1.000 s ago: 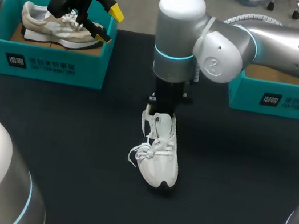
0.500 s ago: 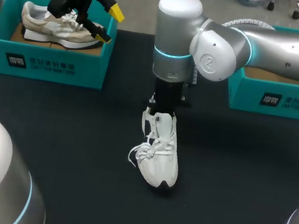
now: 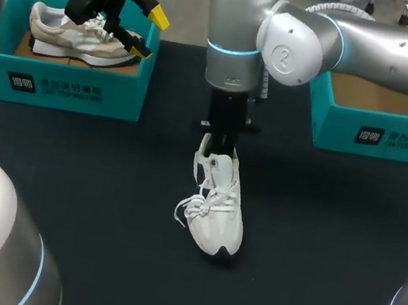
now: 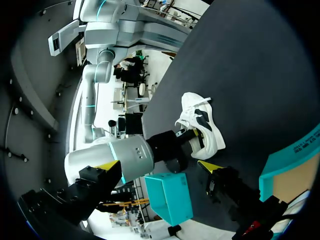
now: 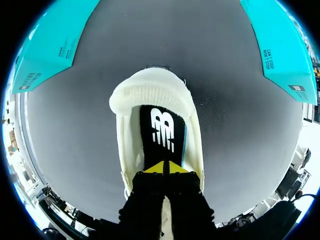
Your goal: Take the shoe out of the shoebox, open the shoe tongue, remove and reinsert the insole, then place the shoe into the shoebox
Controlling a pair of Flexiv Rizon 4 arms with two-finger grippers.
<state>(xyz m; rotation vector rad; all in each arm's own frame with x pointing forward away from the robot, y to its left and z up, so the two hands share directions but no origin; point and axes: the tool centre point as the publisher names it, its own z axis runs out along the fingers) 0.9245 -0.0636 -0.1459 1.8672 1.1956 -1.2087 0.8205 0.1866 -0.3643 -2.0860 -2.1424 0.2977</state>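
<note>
Sneaker (image 3: 217, 210), white with black insole (image 5: 162, 130), stands on the desk (image 3: 104, 182). Right gripper (image 5: 164, 168) points down into it, tips together; left gripper (image 3: 150, 34) gapes wide.

Matt black and cloth-like across the counter (image 3: 104, 182). Soft white knit cloth with woven laces on the white shoe (image 3: 218, 214), smooth black insole (image 5: 162, 127) inside. Matt teal cardboard for the left shoebox (image 3: 65, 88) and the right shoebox (image 3: 381, 136), bare brown board within. Suede-like cloth on the beige shoe (image 3: 82, 36), far left. Satin silver metal along the right arm (image 3: 380, 49); smooth yellow plastic on the left fingers (image 3: 159, 16).
</note>
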